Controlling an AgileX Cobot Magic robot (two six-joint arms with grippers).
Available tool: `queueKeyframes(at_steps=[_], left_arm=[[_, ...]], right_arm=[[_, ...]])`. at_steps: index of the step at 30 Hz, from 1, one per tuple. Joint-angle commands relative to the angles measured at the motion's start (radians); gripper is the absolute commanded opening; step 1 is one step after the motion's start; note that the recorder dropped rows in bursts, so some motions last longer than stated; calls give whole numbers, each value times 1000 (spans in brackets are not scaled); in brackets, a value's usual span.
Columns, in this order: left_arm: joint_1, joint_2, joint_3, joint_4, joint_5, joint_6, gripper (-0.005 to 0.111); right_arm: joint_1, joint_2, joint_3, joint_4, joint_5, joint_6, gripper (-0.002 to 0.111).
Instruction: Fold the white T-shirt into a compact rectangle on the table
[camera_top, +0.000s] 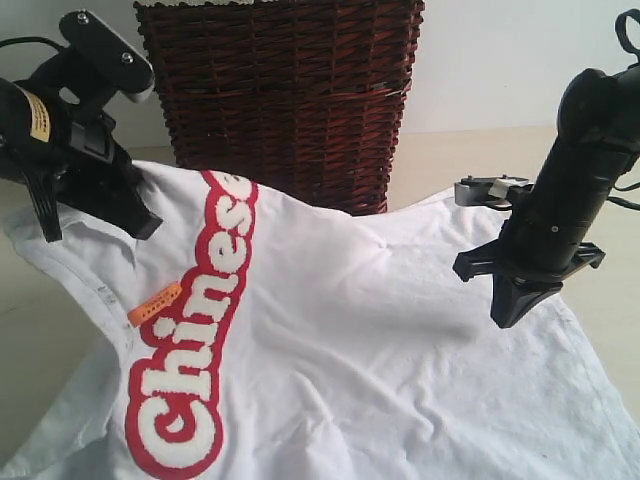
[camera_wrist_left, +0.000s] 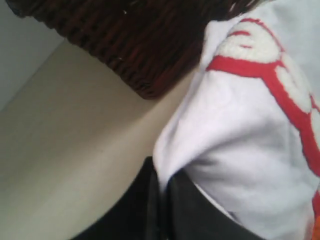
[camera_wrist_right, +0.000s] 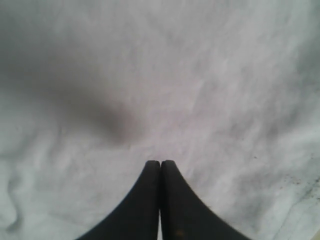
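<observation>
White cotton, soft and limp, the white T-shirt (camera_top: 350, 330) sprawls over the table (camera_top: 25, 330). The left gripper (camera_wrist_left: 161, 195) is clamped on its far-left edge. The right gripper (camera_wrist_right: 160, 167), fingers together, seemingly holds nothing. Hems should grip best.

White T-shirt (camera_top: 400, 330) with red-outlined lettering (camera_top: 190, 400), orange tag (camera_top: 155, 303), dark-brown wicker basket (camera_top: 280, 90).

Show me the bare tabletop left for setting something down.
Bare table shows right of the basket behind the T-shirt, along the T-shirt's far right edge, and left of the basket. The T-shirt covers the whole middle and front, and the basket blocks the back centre.
</observation>
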Motion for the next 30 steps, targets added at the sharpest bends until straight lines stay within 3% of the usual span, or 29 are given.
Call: queueKeyframes(at_steps=[1, 5, 7, 9, 11, 14, 16, 17, 20, 22, 24, 26, 30], left_arm=[[44, 98, -7, 42, 66, -66, 14], [126, 193, -7, 76, 98, -125, 54], [167, 223, -7, 118, 152, -159, 65], [184, 225, -7, 120, 201, -180, 67], [169, 209, -33, 28, 237, -241, 64], [111, 199, -126, -349, 448, -57, 52], [54, 201, -90, -465, 457, 50, 46], [11, 207, -41, -468, 429, 50, 40], [-36, 241, 53, -468, 380, 36, 30], [-38, 270, 92, -427, 401, 19, 24], [-29, 306, 120, -284, 441, -108, 13], [-3, 357, 165, -198, 565, -162, 0], [2, 424, 231, -174, 646, -144, 0]], right_arm=[[1, -3, -6, 3, -1, -12, 0], [1, -3, -6, 3, 9, -12, 0], [1, -3, -6, 3, 9, -12, 0], [1, -3, -6, 3, 9, -12, 0], [1, -3, -6, 5, 8, -12, 0], [1, -3, -6, 5, 6, -12, 0], [1, -3, -6, 5, 6, -12, 0], [1, -3, -6, 5, 6, -12, 0], [1, -3, -6, 5, 6, -12, 0], [1, -3, -6, 5, 12, -12, 0], [1, -3, -6, 8, 22, -12, 0], [1, -3, -6, 8, 29, -12, 0], [1, -3, -6, 8, 29, -12, 0]])
